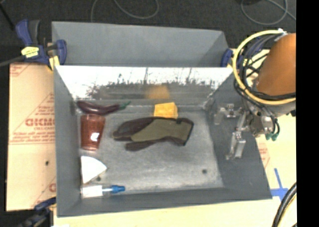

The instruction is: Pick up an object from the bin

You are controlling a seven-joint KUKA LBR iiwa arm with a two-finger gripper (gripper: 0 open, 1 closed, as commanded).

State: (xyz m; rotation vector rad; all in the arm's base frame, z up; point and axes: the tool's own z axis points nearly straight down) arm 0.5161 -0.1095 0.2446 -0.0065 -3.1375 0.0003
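Note:
My gripper [236, 146] hangs over the bin's right sloping wall, apart from every loose thing. Nearest to it is a dark olive-and-brown glove [154, 132], lying flat in the middle of the floor with its fingers pointing left. A small yellow block [165, 109] touches the glove's far edge, close to the back wall.
Along the left side lie a dark purple eggplant-shaped toy [97, 106], a red-brown cylinder [91, 131] and a white wedge [92, 168]. A white pen with a blue cap [102, 190] rests against the front wall. Bare floor lies between the glove and the right wall.

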